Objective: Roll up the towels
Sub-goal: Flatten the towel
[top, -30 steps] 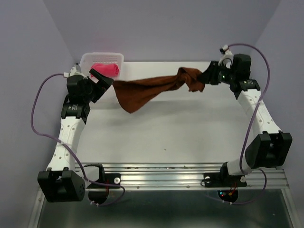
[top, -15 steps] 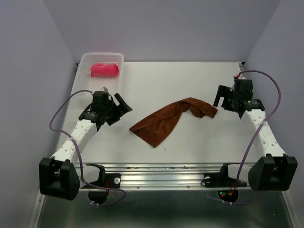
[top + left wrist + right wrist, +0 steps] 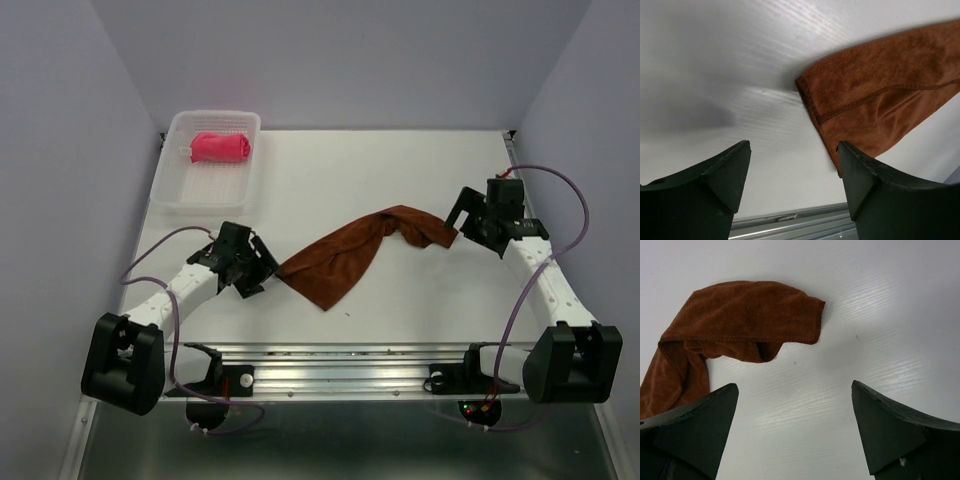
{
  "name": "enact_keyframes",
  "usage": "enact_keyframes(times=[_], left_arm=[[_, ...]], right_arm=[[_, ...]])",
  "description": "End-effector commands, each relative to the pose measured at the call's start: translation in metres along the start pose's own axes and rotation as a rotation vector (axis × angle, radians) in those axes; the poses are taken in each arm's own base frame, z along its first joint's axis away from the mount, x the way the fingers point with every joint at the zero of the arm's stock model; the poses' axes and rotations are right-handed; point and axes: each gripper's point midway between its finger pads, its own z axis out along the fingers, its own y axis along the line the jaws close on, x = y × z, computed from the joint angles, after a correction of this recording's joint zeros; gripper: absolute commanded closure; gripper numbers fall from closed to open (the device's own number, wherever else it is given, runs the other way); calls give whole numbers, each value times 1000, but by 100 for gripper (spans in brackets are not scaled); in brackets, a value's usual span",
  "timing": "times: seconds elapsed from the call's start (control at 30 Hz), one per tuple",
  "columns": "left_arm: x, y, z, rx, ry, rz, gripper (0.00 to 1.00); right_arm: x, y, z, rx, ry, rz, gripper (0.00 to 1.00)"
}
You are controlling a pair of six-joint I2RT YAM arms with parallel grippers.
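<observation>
Standing at the far-left corner of the counter, one translucent white basket holds one bundled pink-red towel. One rust-brown towel lies crumpled and partly folded, diagonally across mid-counter between the two arms. Left fingers and right fingers stand open and empty, one pair near each end of it.

Seemingly a robotics lab test cell: plain lilac walls box in a white table edged with aluminium rail.

white arm segments, black joints, looping purple cables, dark wedge-shaped jaws
</observation>
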Motion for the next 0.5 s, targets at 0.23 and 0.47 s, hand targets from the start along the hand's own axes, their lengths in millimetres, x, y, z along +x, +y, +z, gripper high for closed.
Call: enact_keyframes(times=[0.23,0.47], left_arm=[[-29,-46,11,146,-79,-80,31],[-32,-46,26,137,-82,-78,46]], right_arm=[[-4,2,16,6,-25,2,0],[0,-6,24,55,-12,15,0]])
